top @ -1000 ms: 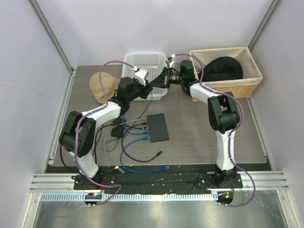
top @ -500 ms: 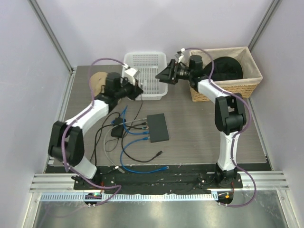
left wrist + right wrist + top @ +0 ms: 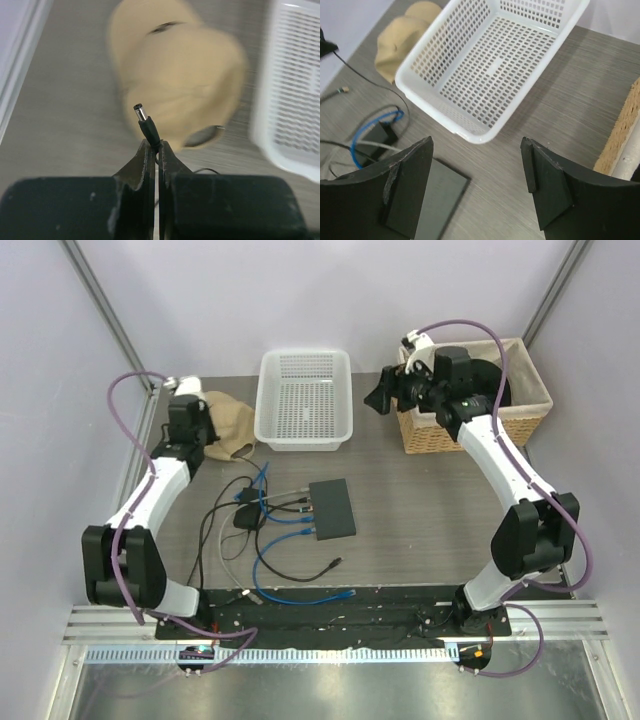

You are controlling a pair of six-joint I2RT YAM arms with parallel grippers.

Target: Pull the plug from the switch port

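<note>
A: Where do we stand?
B: Grey table [image 3: 430, 530], pale walls; the switch [image 3: 332, 508] mid-table, bare board to its right.
A: Our jaws?
B: Our left gripper [image 3: 156, 147] clamped on the plug [image 3: 146, 125], far-left corner; right gripper [image 3: 476, 150] wide, holding nothing

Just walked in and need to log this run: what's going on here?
The left gripper has its jaws shut on a small black barrel plug, held up near the tan cap at the table's far left, well away from the switch. The right gripper hangs open near the white basket, holding nothing. Blue cables run to the switch's left edge.
</note>
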